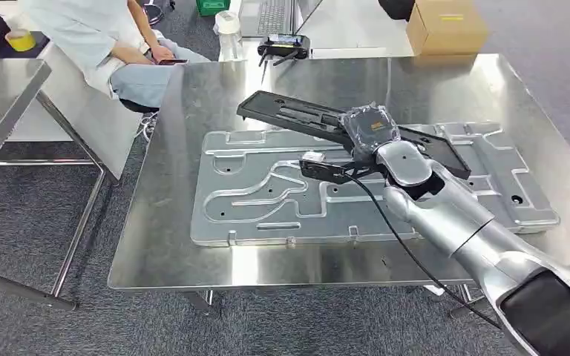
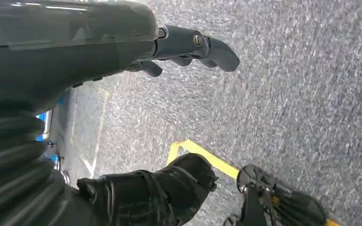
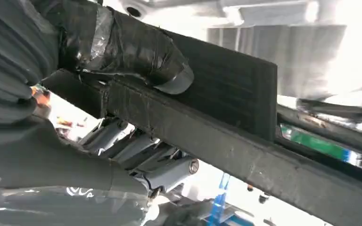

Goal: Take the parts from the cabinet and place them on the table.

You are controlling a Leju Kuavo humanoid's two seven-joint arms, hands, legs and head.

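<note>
While the right arm reaches in from the near edge of the table [image 1: 156,259], the right hand [image 1: 371,132] grips a long black part [image 1: 297,117] and carries it above the big silver stamped panel [image 1: 267,200] that lies flat on the tabletop. That looks like the placing step: the part is out over the table, tilted, its far end running off past the panel's far-left corner, and whether any of it touches down yet I cannot tell. From the right wrist view the grip reads clearly: a thick taped thumb [image 3: 136,52] wraps over one face of the black bar [image 3: 245,141], the silver fingers [image 3: 169,172] curl under the other, clamped snug with no slack showing. Next move, by my reading, calls for lowering the part level onto the panel or the bare steel beside it, then spreading the fingers so it doesn't drag. Down by the floor, the left hand [image 2: 188,47] hangs over grey carpet, fingers loosely apart and holding nothing. Beyond the table's far edge sit a cardboard box [image 1: 445,26] and a seated person [image 1: 111,44].
</note>
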